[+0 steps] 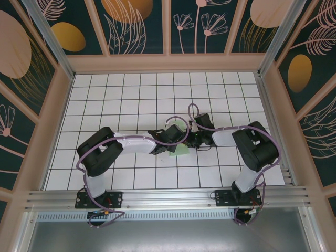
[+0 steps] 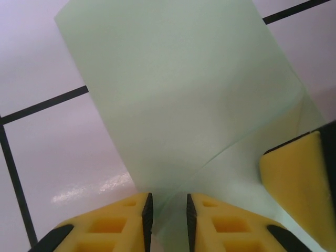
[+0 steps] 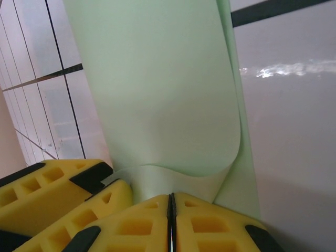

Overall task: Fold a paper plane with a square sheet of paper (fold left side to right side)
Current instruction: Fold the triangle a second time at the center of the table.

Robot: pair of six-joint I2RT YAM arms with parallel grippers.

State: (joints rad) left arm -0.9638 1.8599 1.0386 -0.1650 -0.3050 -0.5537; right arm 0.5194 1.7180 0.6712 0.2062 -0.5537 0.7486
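Note:
The square sheet of paper is pale mint green and lies mid-table, partly folded over itself, with both grippers meeting on it. In the left wrist view the paper rises in a slanted flap, and its near edge runs loosely into the gap between the parted jaws of my left gripper. My right gripper is slightly open at a curled edge of the paper. A yellow finger of the right gripper rests on the sheet at the right. The left gripper's fingers sit just left of the right one.
The white grid-tiled table is boxed in by beige-framed walls on three sides. An aluminium rail carrying both arm bases runs along the near edge. Purple cables loop over the wrists near the paper.

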